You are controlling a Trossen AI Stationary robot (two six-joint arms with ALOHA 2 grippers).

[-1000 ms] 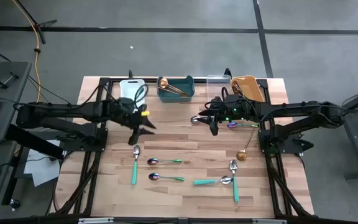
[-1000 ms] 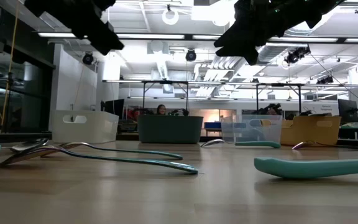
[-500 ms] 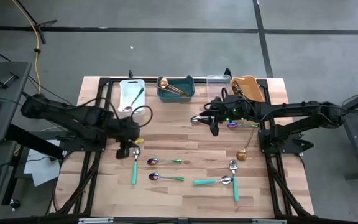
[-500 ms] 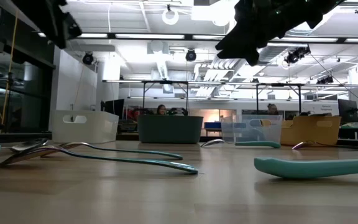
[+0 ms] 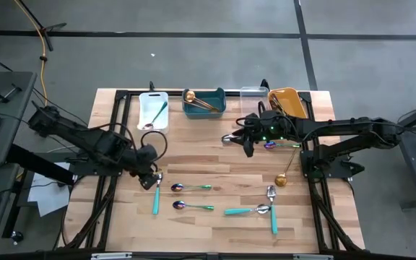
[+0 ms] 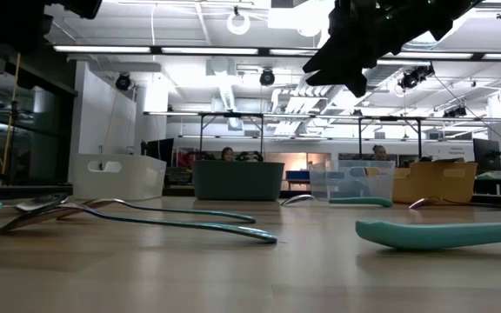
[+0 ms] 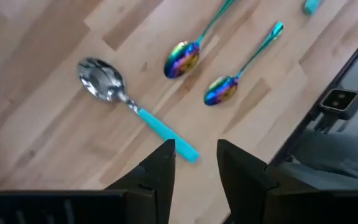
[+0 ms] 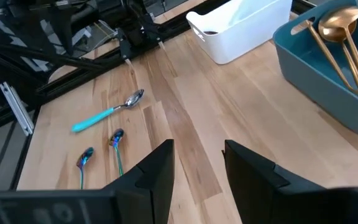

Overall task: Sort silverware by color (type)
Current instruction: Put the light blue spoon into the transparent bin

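I look for words, numbers, labels and signs in every view, and I can't read any. Nothing on the table, the bins, the spoons or the far room has letters I can make out.

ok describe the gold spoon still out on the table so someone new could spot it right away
Start at the orange bin at the table's back right corner and come toward the front along the right edge. The gold spoon lies alone there, bowl nearest the front. Its neighbours are teal-handled spoons; it is gold all over.
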